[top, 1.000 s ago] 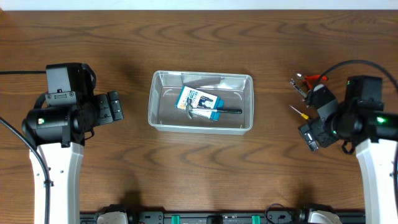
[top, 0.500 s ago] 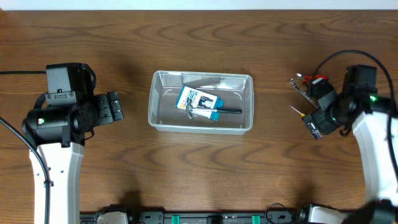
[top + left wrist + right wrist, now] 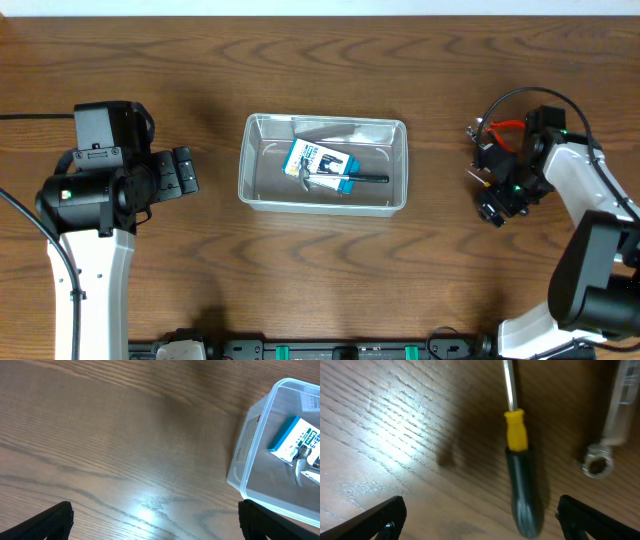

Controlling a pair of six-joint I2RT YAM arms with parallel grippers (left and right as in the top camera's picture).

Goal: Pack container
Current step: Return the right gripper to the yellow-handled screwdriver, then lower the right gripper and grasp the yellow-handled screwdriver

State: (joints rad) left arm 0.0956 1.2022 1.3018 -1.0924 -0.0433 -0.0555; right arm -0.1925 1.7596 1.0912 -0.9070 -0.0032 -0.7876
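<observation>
The clear rectangular container (image 3: 323, 199) sits mid-table and holds a blue-and-white box (image 3: 320, 165) and a small hammer (image 3: 345, 176). It also shows at the right of the left wrist view (image 3: 250, 455). My left gripper (image 3: 186, 172) is open and empty, left of the container. My right gripper (image 3: 487, 180) is open, low over a screwdriver (image 3: 520, 480) with a black handle and yellow collar, which lies on the table between the fingers (image 3: 480, 525). A metal wrench (image 3: 607, 435) lies just beside it.
Red-handled pliers (image 3: 505, 125) and the wrench (image 3: 481, 143) lie at the right, by my right gripper. The table's far edge runs along the top.
My right arm has come down, lowering its open gripper over the screwdriver. The left arm has not moved.
</observation>
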